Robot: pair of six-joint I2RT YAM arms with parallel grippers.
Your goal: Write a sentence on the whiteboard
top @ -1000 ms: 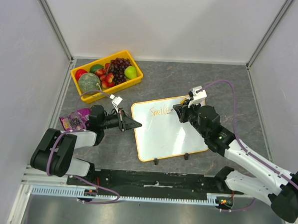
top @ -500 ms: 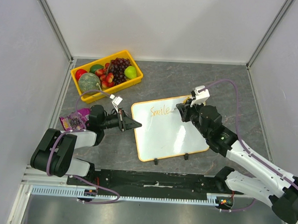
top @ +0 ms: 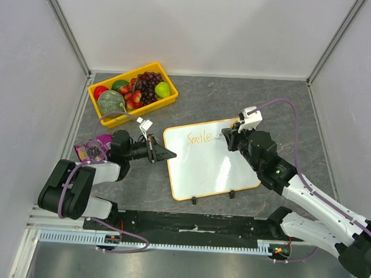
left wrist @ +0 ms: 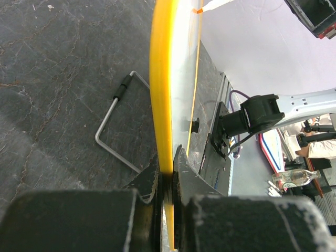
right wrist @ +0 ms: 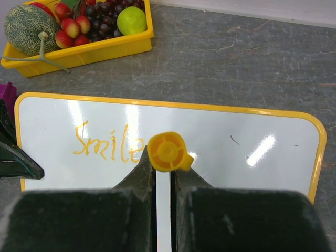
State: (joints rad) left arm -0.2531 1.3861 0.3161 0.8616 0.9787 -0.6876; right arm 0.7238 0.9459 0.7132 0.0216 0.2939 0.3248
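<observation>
The whiteboard point(top: 212, 171) stands propped up on the grey desk point(top: 268, 106) at the centre of the top view, its two black feet toward the lower edge. Only the word "Smile" of the sentence point(top: 198, 138) stands on it, in orange near the board's upper left corner, so most of the writing is judged to be ahead.

The right jaws are clenched on an orange marker point(right wrist: 167, 152), seen end-on in the right wrist view just right of the final "e". That is where the next stroke would go. Whether the tip touches the surface I cannot tell.

The left jaws are clamped on the board's yellow rim point(left wrist: 160, 94) at its left edge, probably to stop it sliding under the pen. A yellow fruit crate point(top: 106, 116) sits well apart at upper left.
</observation>
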